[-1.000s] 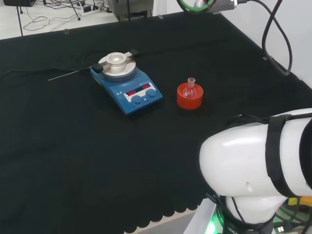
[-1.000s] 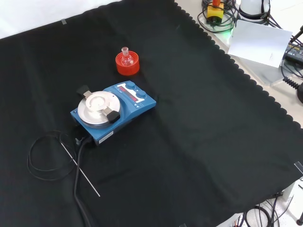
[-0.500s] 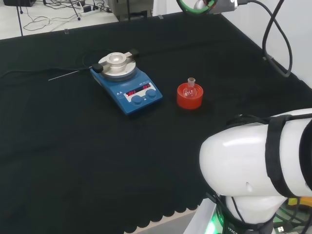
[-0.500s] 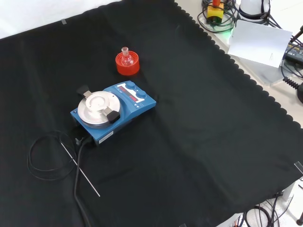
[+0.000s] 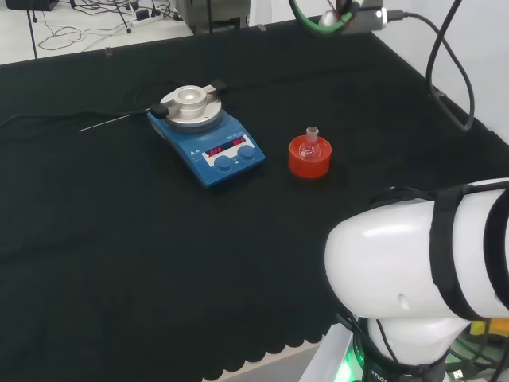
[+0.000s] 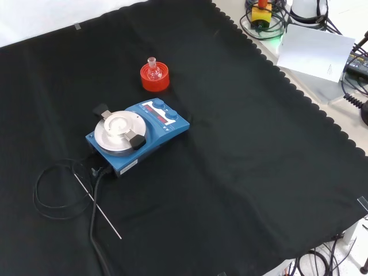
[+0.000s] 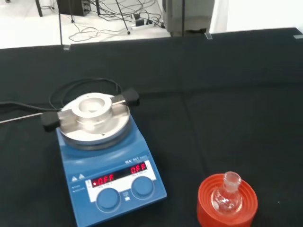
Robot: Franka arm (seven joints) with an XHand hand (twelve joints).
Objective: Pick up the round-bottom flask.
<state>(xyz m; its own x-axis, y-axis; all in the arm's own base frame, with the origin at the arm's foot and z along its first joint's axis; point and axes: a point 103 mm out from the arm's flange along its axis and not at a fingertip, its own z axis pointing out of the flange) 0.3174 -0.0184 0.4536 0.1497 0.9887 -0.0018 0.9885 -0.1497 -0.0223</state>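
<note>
On the cloth, head view: round-bottom flask [image 5: 311, 146] upright in a red ribbed stand [image 5: 309, 157], neck up, right of centre.
Flask, front view: same flask [image 6: 152, 69] in the stand [image 6: 154, 77], far part of the cloth, left of the middle.
Flask, wrist view: small clear bulb [image 7: 227, 198] with a short neck, seated in the stand's [image 7: 227, 202] middle; nothing touching it.
Hand: cannot tell how its fingers stand or whether it has hold of anything; it is clear of the flask, but how far cannot be read.
Neighbour: blue hotplate [image 5: 206, 134] with a round metal top, just left of the stand in the head view, apart from it; in the front view the hotplate [image 6: 137, 134] sits nearer the camera than the stand.
Behind the hotplate: thin metal rod [image 6: 96, 207] and a looped black cable [image 6: 54, 192], on the side away from the flask.
Arm: big white link [image 5: 421, 274] at the near right of the head view, well apart from the stand.
Open room: bare black cloth [image 6: 247, 149] to the right of the stand in the front view, out to the scalloped edge; bare cloth also on the stand's far side in the head view.
Edges: stand well inside the cloth on every side.
</note>
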